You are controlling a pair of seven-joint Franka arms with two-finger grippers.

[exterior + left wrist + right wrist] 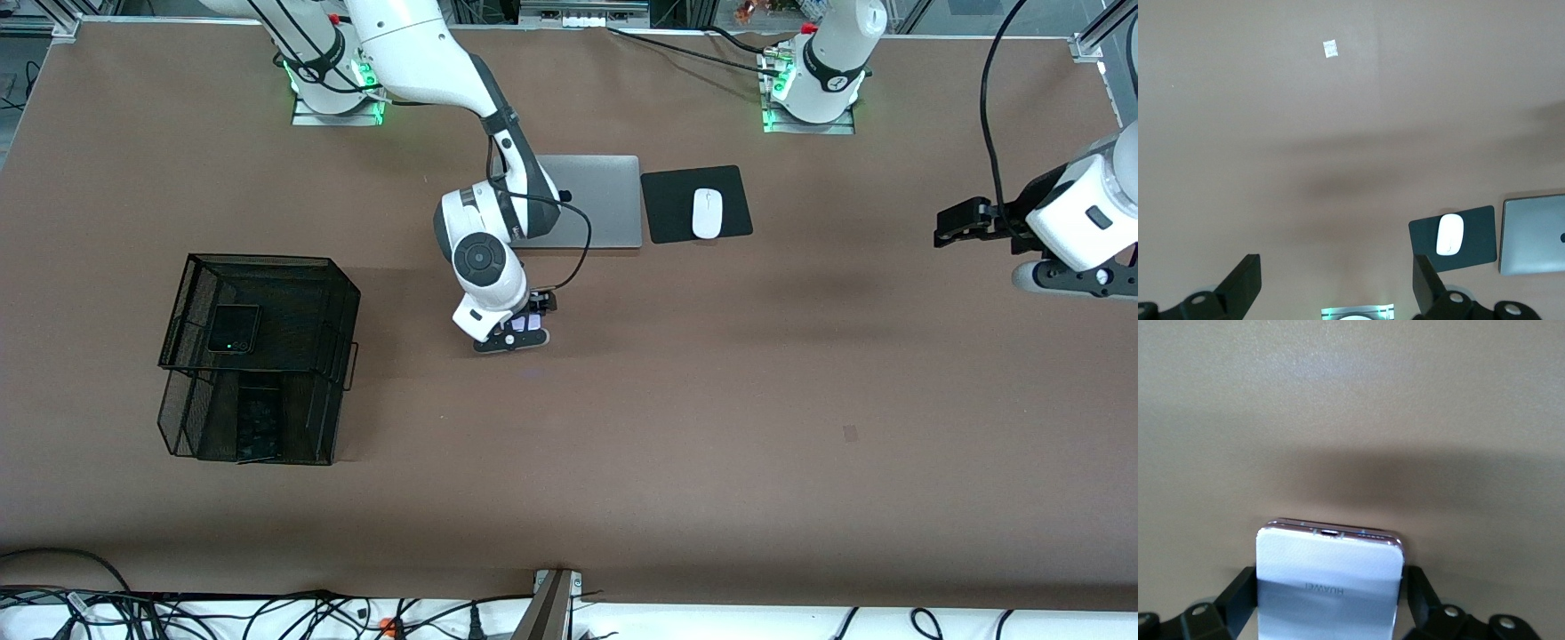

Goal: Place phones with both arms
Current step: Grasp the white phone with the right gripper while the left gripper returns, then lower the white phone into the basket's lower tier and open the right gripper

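Brown matte surface, flat and mostly bare, faint pale tape square on it

Right arm is glossy white with dark grey joint bands, reaching from its base down to mid-surface, wrist bent low just nearer the front camera than the laptop. Left arm waits high over its own end of the surface

Black wire-mesh rack, boxy, two tiers, sits toward the right arm's end. Small squarish black phone lies flat on the upper tier. Long slim black slab lies in the lower tier, seen dimly through the mesh

Silver laptop, closed, brushed metal lid, partly hidden by the right arm. Beside it toward the left arm's end, a black rectangular mouse pad carries a smooth white oval mouse

Right tool is down at the surface, black fingers flanking the pale lavender-white phone: squarish, rounded corners, leather-like grain, metallic edge band with a port. Fingers stand against its two sides; firm clamp or not, cannot tell

Left tool has its fingers wide apart, nothing between them
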